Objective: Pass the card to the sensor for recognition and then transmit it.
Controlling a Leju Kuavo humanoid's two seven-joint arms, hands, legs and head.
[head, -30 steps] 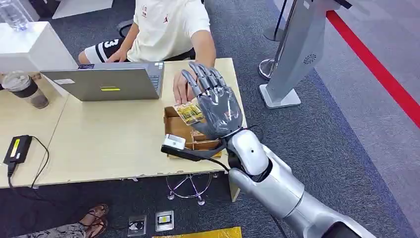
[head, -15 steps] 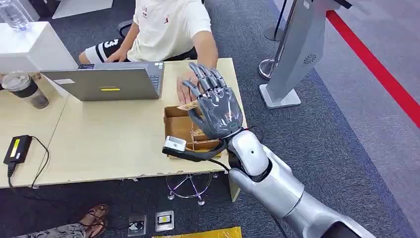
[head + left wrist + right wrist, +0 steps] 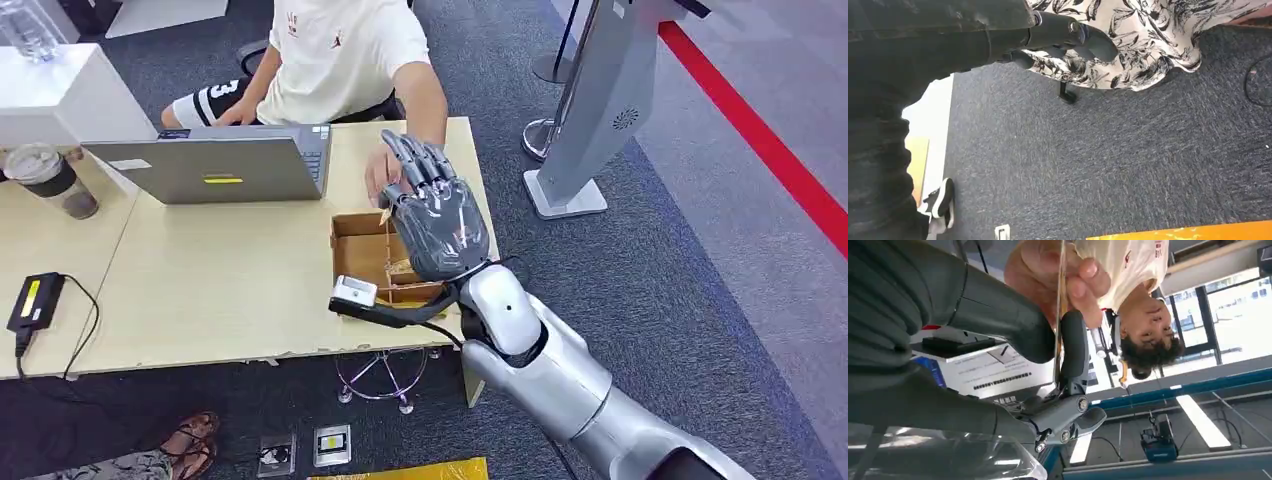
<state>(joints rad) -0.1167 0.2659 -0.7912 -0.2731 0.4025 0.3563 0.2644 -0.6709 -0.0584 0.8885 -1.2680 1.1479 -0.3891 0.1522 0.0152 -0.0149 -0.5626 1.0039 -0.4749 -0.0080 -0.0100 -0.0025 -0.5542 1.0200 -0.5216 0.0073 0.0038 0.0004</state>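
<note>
The right robot hand pinches the card edge-on between thumb and a finger, above the cardboard box on the worktop. A person's hand grips the same card from beyond the box. If both pull, the card could bend or slip into the box. The left robot hand hangs with nothing in it, fingers open.

Even indoor light falls flat across the pale surface, shadows soft and short. From the right wrist, bright windows and ceiling light strips glare white, while the near robot hand blurs dark.
</note>
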